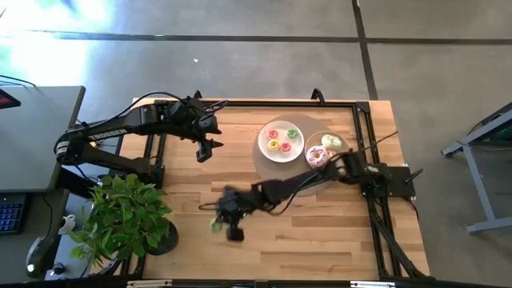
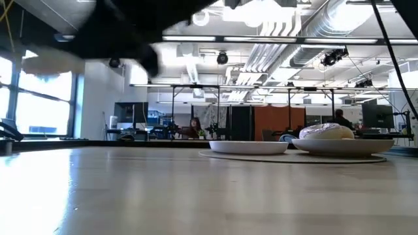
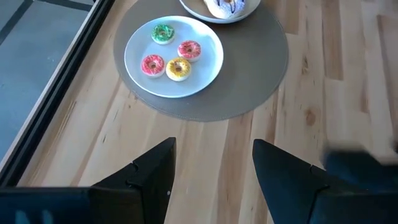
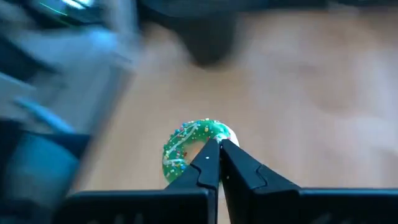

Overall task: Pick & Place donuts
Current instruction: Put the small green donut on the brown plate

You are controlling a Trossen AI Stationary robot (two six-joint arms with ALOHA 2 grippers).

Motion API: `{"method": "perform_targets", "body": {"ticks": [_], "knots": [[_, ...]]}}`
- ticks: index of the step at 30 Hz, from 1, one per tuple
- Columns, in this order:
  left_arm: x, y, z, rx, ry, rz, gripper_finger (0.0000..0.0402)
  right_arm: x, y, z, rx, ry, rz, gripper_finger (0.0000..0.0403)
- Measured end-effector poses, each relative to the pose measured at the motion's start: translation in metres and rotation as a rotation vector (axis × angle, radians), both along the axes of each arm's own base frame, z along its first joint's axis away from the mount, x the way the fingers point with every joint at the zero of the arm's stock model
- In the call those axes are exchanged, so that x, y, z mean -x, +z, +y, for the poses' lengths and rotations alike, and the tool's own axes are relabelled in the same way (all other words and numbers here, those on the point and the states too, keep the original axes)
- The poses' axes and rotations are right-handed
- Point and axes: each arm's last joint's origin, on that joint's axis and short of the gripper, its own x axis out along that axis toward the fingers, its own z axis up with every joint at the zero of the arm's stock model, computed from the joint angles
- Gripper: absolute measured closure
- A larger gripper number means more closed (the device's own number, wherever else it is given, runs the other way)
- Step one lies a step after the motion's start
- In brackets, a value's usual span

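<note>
My right gripper (image 1: 226, 227) (image 4: 219, 148) reaches out over the table's near middle and is shut on a green-iced donut with sprinkles (image 4: 189, 149) (image 1: 216, 226). My left gripper (image 1: 210, 149) (image 3: 214, 146) hangs open over the far left of the table, touching nothing. Several tiny donuts lie flat on a white plate (image 3: 205, 68) (image 1: 281, 141): a green one (image 3: 163, 33), a pink one (image 3: 189, 49), a red one (image 3: 152, 64) and a yellow one (image 3: 178, 68). A second plate (image 1: 314, 142) holds a larger pink-and-white donut (image 1: 318, 156) and a yellowish one (image 1: 332, 142). My right gripper pinches the green donut's ring wall (image 4: 208, 138) between its two fingertips, which stand almost together. The donut sticks out ahead of the fingers with its iced face toward the wrist camera. It is lifted clear: the low view shows no gripper or donut at table height.
Both plates sit on a round grey mat (image 1: 272, 170) at the table's far right. A potted plant (image 1: 120, 216) stands at the near left corner. Bare wood (image 1: 320, 232) lies across the near half. People are in the room behind (image 2: 194, 127).
</note>
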Motion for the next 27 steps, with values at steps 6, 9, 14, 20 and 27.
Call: {"method": "perform_targets", "body": {"ticks": [6,9,14,20,27], "knots": [[0.001,-0.001,-0.001,0.017,-0.015,0.010,0.0192,0.048,0.025,-0.044,0.489,-0.386,0.336,0.0399],[0.002,-0.002,-0.001,0.023,-0.014,0.032,0.0192,0.075,0.029,-0.068,0.609,-0.584,0.545,0.0399],[0.003,-0.004,-0.001,0.026,-0.013,0.048,0.0192,0.103,0.031,-0.108,0.725,-0.852,0.757,0.0400],[0.003,-0.004,-0.001,0.026,-0.014,0.047,0.0192,0.108,0.003,-0.149,0.700,-0.928,0.830,0.0400],[0.003,-0.004,-0.001,0.025,-0.014,0.047,0.0192,0.109,-0.019,-0.176,0.626,-0.929,0.848,0.0399]]}}
